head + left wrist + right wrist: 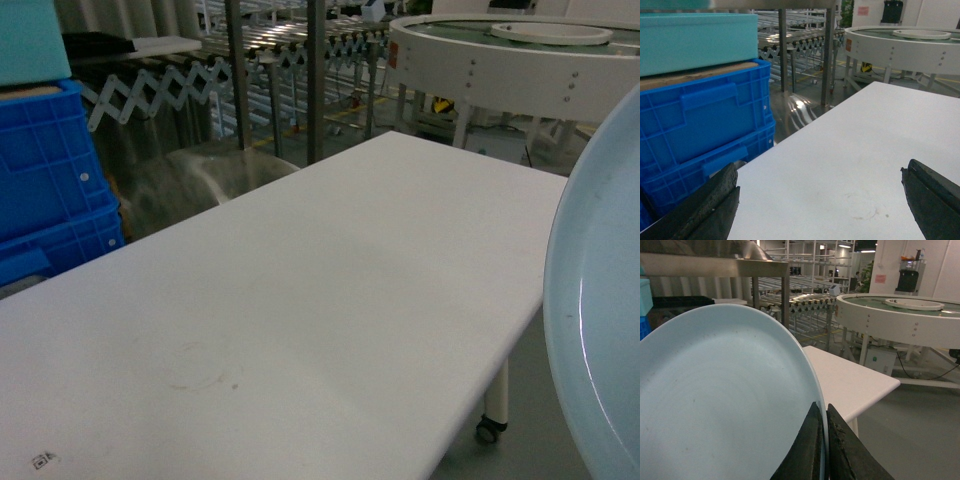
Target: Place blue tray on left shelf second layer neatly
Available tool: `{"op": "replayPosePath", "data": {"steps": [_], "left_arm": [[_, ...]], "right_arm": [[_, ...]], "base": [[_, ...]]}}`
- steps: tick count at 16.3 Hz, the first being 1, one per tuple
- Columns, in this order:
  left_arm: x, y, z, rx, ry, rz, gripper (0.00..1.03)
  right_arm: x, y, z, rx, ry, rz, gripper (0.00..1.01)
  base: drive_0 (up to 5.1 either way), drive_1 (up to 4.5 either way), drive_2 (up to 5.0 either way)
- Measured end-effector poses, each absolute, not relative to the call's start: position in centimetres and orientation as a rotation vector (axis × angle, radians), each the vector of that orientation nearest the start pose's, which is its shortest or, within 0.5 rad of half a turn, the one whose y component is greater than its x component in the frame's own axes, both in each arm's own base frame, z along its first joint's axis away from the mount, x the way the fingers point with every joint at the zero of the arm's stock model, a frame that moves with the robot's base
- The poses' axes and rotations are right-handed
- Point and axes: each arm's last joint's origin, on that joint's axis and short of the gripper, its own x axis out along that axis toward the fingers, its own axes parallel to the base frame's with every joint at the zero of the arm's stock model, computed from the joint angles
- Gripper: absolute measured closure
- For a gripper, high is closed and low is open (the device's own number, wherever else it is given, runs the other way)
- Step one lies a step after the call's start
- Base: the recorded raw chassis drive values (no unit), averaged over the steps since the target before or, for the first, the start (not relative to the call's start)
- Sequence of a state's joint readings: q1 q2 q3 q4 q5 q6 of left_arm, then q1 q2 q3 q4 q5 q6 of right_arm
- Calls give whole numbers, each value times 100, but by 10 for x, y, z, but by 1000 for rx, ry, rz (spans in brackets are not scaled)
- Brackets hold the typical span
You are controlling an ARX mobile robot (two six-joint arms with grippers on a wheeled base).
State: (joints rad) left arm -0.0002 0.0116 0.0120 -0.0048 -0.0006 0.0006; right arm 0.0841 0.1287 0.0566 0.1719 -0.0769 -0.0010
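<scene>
The pale blue tray fills the left of the right wrist view, held on edge off the white table's right side. My right gripper is shut on its rim, one black finger on each face. In the head view only a curved slice of the blue tray shows at the right edge; the gripper itself is out of that view. My left gripper hangs low over the white table, jaws wide apart and holding nothing. Steel uprights of the left shelf stand behind the table, and a steel shelf rail crosses the right wrist view.
Stacked dark-blue ribbed crates with a teal box on top stand left of the table. A roller conveyor runs behind the shelf. A round white turntable stands at the back right. The table rides on castors.
</scene>
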Motion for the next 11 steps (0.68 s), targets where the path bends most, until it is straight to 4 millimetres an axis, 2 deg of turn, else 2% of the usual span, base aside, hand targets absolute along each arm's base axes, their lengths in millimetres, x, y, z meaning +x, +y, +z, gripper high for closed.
{"op": "replayPosePath", "data": {"steps": [11], "left_arm": [[98, 0, 166, 1, 4, 0, 5]], "right_arm": [[102, 11, 189, -1, -100, 160, 99]], "base": [[-148, -148, -148]]}}
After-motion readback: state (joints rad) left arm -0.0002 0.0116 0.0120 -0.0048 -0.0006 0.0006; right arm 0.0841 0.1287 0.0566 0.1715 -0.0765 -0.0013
